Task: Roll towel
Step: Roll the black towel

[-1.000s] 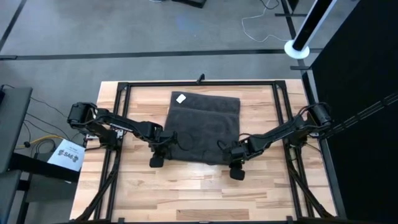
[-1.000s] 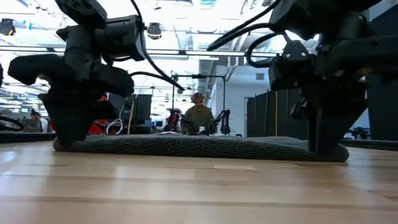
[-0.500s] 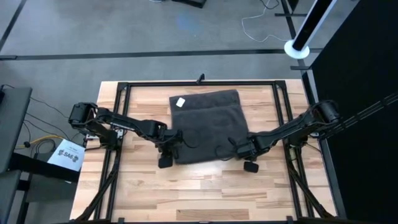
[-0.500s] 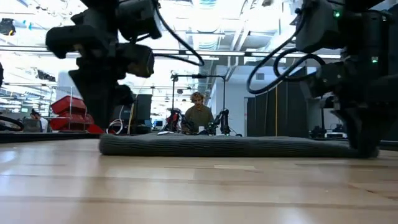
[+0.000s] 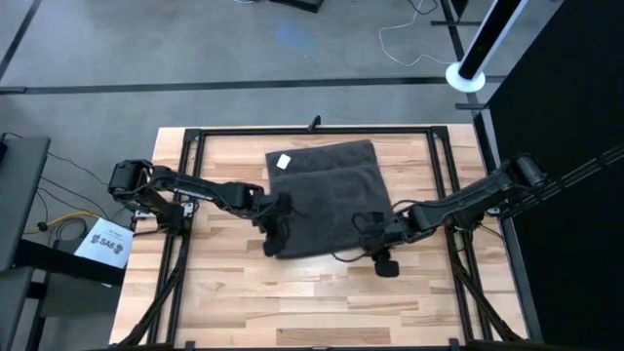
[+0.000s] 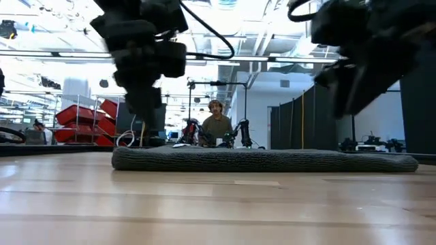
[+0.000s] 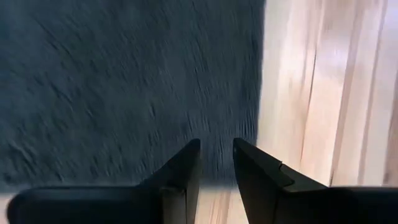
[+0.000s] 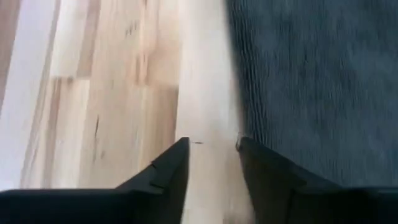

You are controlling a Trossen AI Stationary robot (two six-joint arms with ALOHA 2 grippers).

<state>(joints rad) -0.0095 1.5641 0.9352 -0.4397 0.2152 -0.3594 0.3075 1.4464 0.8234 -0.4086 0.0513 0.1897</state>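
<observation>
The dark grey towel (image 5: 331, 200) lies flat on the wooden table, its white label (image 5: 284, 160) at the far left corner. In the low view the towel (image 6: 266, 160) is a low strip. My left gripper (image 5: 275, 236) hovers over the towel's near left corner, open by a narrow gap, with cloth under its fingers (image 7: 186, 163). My right gripper (image 5: 380, 249) hovers open at the near right corner, over bare wood just beside the towel's edge (image 8: 239, 93). In the low view my left gripper (image 6: 146, 109) and my right gripper (image 6: 347, 102) both hang above the cloth.
Black frame rails (image 5: 185, 195) (image 5: 454, 195) run along the table's left and right sides. Bare wood (image 5: 322, 302) stretches between the towel and the near edge. A person (image 6: 218, 126) sits far behind the table.
Both grippers stood low at the towel's near corners and have risen above it. My left gripper has gone toward the table's right; my right gripper swung right, then back left. The towel's near part has slid toward the right edge, while its far edge stayed.
</observation>
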